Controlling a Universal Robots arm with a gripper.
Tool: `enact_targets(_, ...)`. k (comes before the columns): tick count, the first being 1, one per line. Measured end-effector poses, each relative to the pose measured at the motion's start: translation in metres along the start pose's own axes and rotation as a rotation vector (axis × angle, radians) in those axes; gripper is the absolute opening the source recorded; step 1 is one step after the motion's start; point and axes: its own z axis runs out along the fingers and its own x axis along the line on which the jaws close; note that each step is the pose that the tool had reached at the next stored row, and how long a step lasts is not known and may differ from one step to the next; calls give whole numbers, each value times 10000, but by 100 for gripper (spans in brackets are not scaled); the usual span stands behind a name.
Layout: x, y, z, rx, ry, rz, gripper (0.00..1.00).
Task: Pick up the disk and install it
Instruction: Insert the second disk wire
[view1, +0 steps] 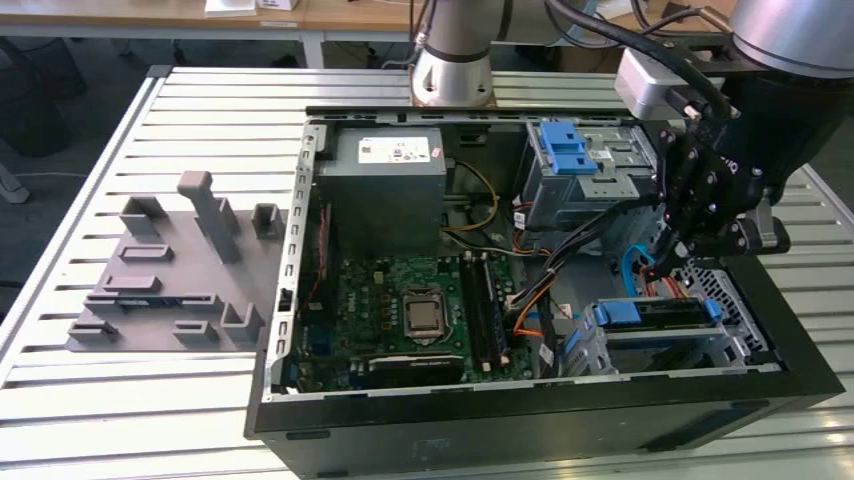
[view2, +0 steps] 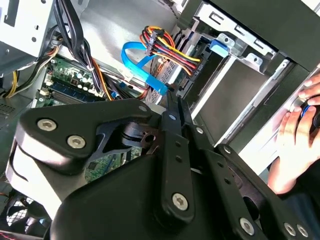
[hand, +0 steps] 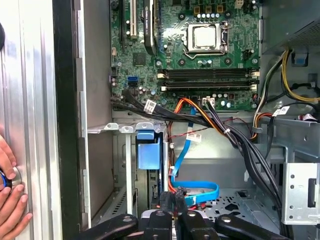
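- Black gripper (view1: 683, 240) with silver screw heads.
- Green motherboard (hand: 185, 45) dotted with black slots and a silver processor (hand: 206, 37).
- Bright blue flat cable (hand: 192, 192) beside an orange, red and yellow wire bundle (view2: 170, 47).
- Blue bracket (view1: 654, 312) edging the dark disk (view1: 661, 325).
- Grey slotted tray (view1: 174, 270) on a pale, ribbed metal counter (view1: 80, 400).
- Grey power supply box (view1: 387, 190) with 1 white sticker.

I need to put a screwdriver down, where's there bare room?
Bare slats lie on the table in front of the grey tray and behind it, at the exterior view's left. Inside the case, cables and the gripper crowd the drive bay.
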Motion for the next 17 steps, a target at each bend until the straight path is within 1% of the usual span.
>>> enact_targets(4, -37, 3, 20, -6, 17, 46, 19)
enact_targets(5, -43, 4, 28, -14, 24, 67, 25)
enact_targets(13, -52, 7, 78, -48, 61, 215, 25)
enact_targets(17, -56, 8, 97, -62, 99, 253, 25)
